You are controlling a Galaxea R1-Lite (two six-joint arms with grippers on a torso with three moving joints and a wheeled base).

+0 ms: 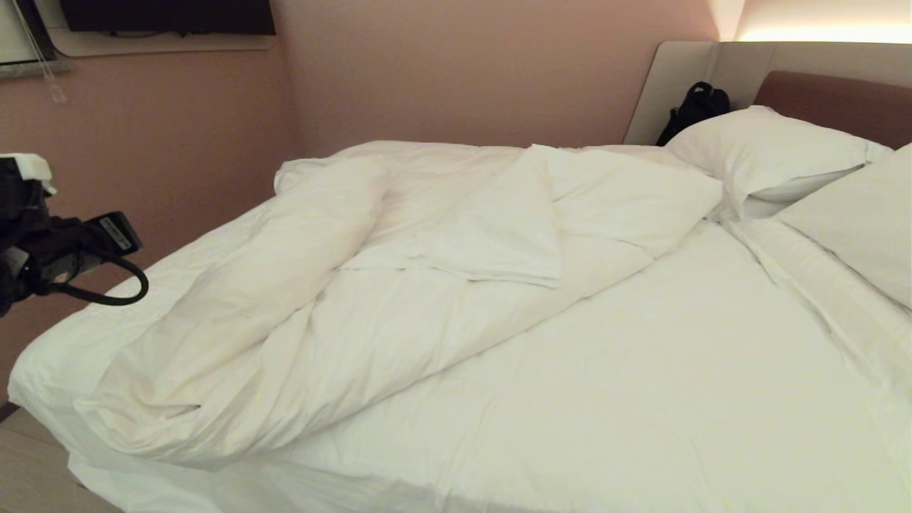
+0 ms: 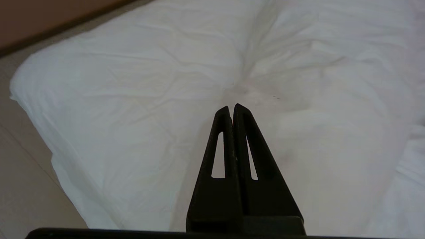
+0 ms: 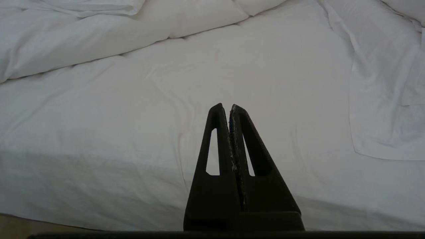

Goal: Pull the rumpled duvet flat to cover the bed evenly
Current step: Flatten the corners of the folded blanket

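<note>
Duvet (image 1: 399,285): soft, bulky, likely light. Grasp a bunched fold near the bed (image 1: 641,399) corner. Left hand (image 2: 231,108) closed, empty; right hand (image 3: 225,107) likewise.

Warm, dim room light tints the head view pinkish; a bright strip glows above the headboard (image 1: 819,64) at upper right. The duvet (image 1: 399,285) shows soft, shallow fold shadows. Both wrist views look cooler, greyer and slightly soft, perhaps from low light.
</note>
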